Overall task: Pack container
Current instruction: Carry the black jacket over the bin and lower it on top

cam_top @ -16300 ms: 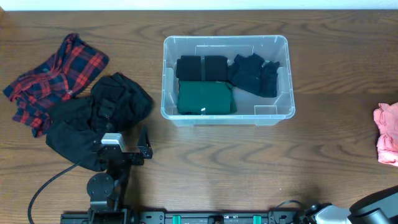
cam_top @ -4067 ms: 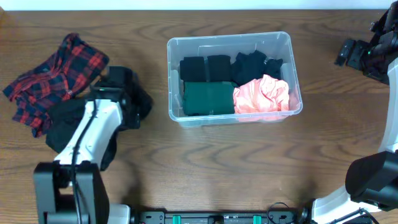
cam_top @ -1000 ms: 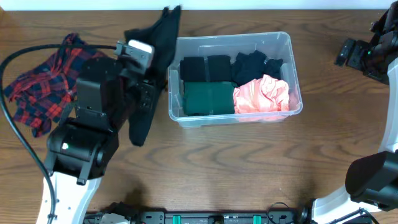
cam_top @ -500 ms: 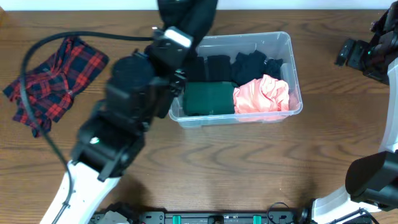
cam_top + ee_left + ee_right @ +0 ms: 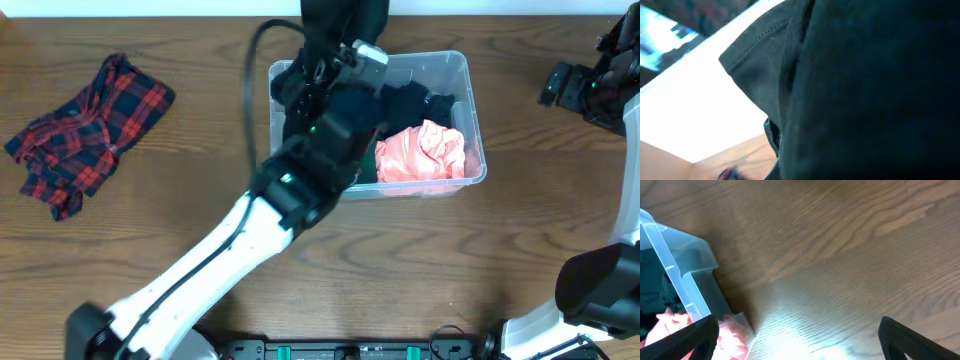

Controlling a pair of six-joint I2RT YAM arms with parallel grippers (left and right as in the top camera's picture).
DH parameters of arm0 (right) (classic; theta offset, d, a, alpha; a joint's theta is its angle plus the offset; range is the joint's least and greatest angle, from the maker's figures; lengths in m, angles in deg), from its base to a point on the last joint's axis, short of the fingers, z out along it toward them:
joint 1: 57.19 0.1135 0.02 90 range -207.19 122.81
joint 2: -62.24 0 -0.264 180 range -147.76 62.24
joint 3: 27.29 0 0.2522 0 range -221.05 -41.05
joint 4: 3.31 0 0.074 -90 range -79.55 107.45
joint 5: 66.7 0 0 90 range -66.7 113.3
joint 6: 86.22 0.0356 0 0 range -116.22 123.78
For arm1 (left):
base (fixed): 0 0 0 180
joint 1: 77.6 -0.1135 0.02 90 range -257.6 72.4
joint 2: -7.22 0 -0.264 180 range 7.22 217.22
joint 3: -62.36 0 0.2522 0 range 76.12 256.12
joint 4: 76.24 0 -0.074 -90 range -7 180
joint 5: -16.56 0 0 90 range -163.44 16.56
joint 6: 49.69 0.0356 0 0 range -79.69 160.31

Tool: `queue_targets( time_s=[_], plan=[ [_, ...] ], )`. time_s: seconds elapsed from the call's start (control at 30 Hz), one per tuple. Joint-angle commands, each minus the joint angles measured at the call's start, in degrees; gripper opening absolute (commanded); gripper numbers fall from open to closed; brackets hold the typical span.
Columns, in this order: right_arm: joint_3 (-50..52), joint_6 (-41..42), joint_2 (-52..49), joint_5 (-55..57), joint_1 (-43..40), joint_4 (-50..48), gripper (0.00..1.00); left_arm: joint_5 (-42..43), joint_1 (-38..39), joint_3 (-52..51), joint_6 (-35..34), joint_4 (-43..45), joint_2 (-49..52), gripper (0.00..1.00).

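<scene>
The container (image 5: pixel 462 68), a clear plastic bin, stands at the middle back of the table. Inside lie a pink garment (image 5: pixel 422 150), black folded pieces (image 5: pixel 412 100) and a green piece (image 5: pixel 368 168) mostly hidden under my left arm. My left gripper (image 5: pixel 338 45) hangs above the bin's left half, shut on a black garment (image 5: pixel 345 18) that drapes over it. That black garment (image 5: pixel 875 90) fills the right part of the left wrist view and hides the fingers. My right gripper (image 5: pixel 573 90) stands open over bare table to the right of the bin, its fingers (image 5: pixel 682 340) wide apart around nothing.
A red plaid shirt (image 5: pixel 85 130) lies crumpled at the far left. In the right wrist view the container's corner (image 5: pixel 682 287) and the pink garment (image 5: pixel 675 325) show at the left, with wood table (image 5: pixel 840 255) beyond.
My left arm has swung right and back, carrying the black garment from beside the bin's left wall to above the bin. The right arm has risen and moved across the table.
</scene>
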Motion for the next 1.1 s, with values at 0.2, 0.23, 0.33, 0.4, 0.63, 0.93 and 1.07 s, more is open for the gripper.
queue_targets(
  time_s=[0.2, 0.23, 0.33, 0.4, 0.63, 0.93, 1.07],
  plan=[
    [-0.4, 0.6, 0.5, 0.2, -0.3, 0.1, 0.99, -7.1, 0.1, 2.9, 0.7, 1.8, 3.1, 0.06],
    [-0.4, 0.6, 0.5, 0.2, -0.3, 0.1, 0.99, -7.1, 0.4, 2.8, 0.7, 1.8, 3.2, 0.06],
    [-0.4, 0.6, 0.5, 0.2, -0.3, 0.1, 0.99, -6.8, 1.5, 2.7, 0.0, 1.6, 3.2, 0.06],
    [-0.4, 0.6, 0.5, 0.2, -0.3, 0.1, 0.99, -6.3, 2.5, 2.7, -0.9, 1.1, 3.2, 0.06],
    [-0.4, 0.6, 0.5, 0.2, -0.3, 0.1, 0.99, -5.2, 4.7, 2.6, -9.9, -2.9, 3.5, 0.06],
    [-0.4, 0.6, 0.5, 0.2, -0.3, 0.1, 0.99, 8.5, 4.7, 2.6, -12.2, -6.1, 3.6, 0.81],
    [-0.4, 0.6, 0.5, 0.2, -0.3, 0.1, 0.99, 10.8, 4.7, 2.6, -15.1, -5.7, 3.6, 0.91]
  ],
)
